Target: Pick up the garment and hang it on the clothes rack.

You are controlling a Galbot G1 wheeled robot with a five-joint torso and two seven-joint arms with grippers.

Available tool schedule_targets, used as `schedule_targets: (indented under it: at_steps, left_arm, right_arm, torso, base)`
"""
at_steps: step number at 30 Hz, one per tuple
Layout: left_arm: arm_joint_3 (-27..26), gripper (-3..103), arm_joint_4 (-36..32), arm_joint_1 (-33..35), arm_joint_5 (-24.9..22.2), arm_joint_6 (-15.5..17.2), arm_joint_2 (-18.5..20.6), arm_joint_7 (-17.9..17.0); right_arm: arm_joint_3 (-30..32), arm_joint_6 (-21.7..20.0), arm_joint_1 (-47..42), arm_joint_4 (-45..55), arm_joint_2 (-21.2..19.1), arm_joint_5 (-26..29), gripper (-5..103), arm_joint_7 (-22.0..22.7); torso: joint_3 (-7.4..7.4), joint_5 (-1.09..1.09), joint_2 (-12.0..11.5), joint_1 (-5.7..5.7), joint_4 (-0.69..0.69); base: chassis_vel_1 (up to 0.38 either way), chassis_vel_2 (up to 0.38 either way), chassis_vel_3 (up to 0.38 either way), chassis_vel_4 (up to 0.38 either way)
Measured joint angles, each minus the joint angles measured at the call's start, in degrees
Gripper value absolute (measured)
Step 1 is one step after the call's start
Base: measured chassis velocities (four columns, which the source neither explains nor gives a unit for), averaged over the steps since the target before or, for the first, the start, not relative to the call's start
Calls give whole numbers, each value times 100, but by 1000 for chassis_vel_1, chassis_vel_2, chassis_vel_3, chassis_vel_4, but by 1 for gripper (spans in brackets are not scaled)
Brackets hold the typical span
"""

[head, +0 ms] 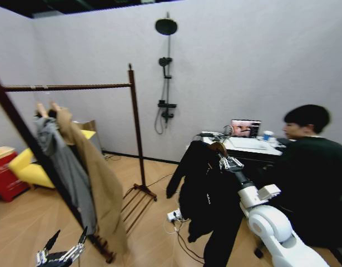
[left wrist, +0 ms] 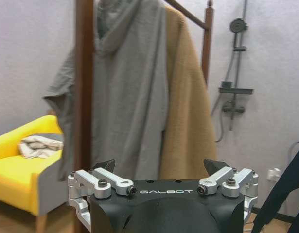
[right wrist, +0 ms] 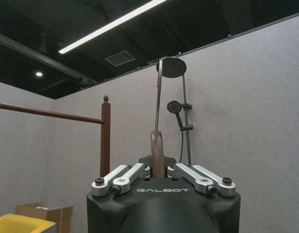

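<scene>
Right gripper — raised at the robot's right front, fingers closed on the wooden hanger; in the right wrist view the hanger's neck rises between the two finger linkages, with its metal hook above. The jacket hangs from the hanger, clear of the floor, in front of a desk. The rack stands to the left, well apart from the jacket; its top bar runs from a near post to a far knob-topped post. A grey hoodie and a tan coat hang near the near post. Left gripper — low at the robot's left front, fingers spread apart and holding nothing.
</scene>
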Motion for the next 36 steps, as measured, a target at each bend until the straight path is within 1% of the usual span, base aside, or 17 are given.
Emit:
schedule_targets:
  at_steps: [7, 10, 11, 14, 19, 24, 27, 34, 36]
  left_arm:
    - [0, 100, 0, 0, 0, 0, 0, 0]
    - [0, 100, 0, 0, 0, 0, 0, 0]
    - [0, 100, 0, 0, 0, 0, 0, 0]
    - [0, 100, 0, 0, 0, 0, 0, 0]
    - [0, 100, 0, 0, 0, 0, 0, 0]
    - [0, 100, 0, 0, 0, 0, 0, 0]
    - [0, 100, 0, 0, 0, 0, 0, 0]
    - [0, 100, 0, 0, 0, 0, 0, 0]
    - [0, 100, 0, 0, 0, 0, 0, 0]
  right_arm:
    - [37, 5, -34, 8, -2, -5, 10, 4]
    - [37, 5, -35, 8, -4, -6, 10, 1]
    - [37, 5, -39, 5, -5, -7, 10, -3]
    - [37, 5, -60, -17, -8, -9, 10, -30]
    - [8, 5, -55, -66, -9, -15, 10, -74]
    - [-76, 5, -36, -114, 6, -65, 10, -103]
    - [-89, 5, -34, -127, 10, -73, 10, -113]
    - [-113, 14, -79, -164, 14, -110, 10, -158]
    - [-121, 16, -78, -180, 14, -123, 10, -165]
  torso:
    - [0, -1, -1, 0, 3]
    - [0, -1, -1, 0, 0]
    - [0, -1, 0, 0, -3]
    - [0, -1, 0, 0, -3]
    - [0, -1, 0, 0, 0]
    - [0, 0, 0, 0, -1]
    - [0, -1, 0, 0, 0]
    - [0, -1, 0, 0, -4]
    - [0, 0, 0, 0, -3]
  base:
    - [90, 106, 112, 111]
    - [25, 43, 47, 76]
    - [0, 0, 0, 0]
    - [0, 0, 0, 0]
    - [0, 0, 0, 0]
    - [-19, -25, -25, -26]
    - [-57, -77, -63, -71]
    - [-77, -65, -61, -80]
    - [0, 0, 0, 0]
